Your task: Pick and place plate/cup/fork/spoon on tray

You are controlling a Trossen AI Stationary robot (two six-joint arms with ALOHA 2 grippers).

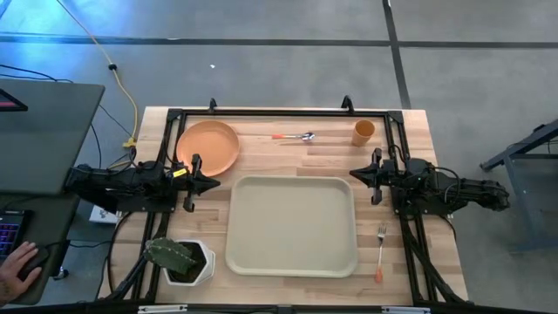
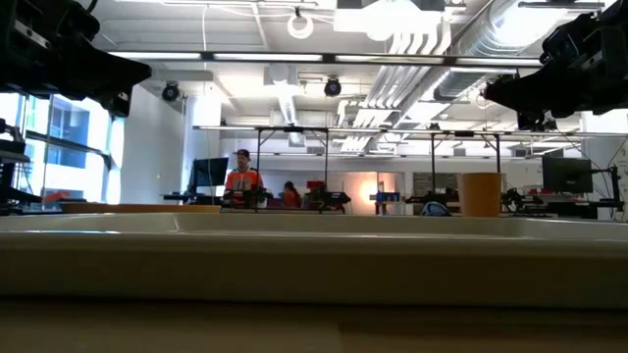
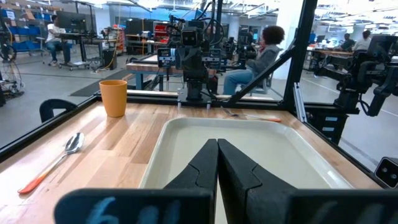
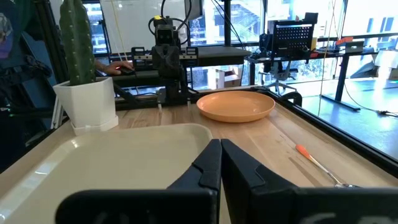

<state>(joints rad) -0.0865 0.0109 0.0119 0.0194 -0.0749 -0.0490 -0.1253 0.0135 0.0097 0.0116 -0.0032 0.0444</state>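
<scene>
Starting from a bare tray [image 1: 292, 225]: nothing on it yet, all four pieces out on the table. Left gripper [image 1: 193, 171] parked at the tray's left edge, fingers pressed together, holding nothing; right gripper [image 1: 376, 174] mirrored at the tray's right edge, likewise closed and empty.

Plate [image 1: 208, 146] just beside the left gripper, toward the far left corner; probably the sensible first pick, being the largest piece and best seated before the small items crowd in. Worth opening the fingers wide, coming in low at the near rim, pinching the rim rather than the flat middle, and lifting clear of the tray's raised lip before setting down.

Cup [image 1: 364, 132] upright near the far right corner, close to the right gripper. Spoon [image 1: 294, 137] beyond the tray's far edge, between plate and cup. Fork [image 1: 381, 252] right of the tray, lying thin and flat, likely the fiddliest grasp.
</scene>
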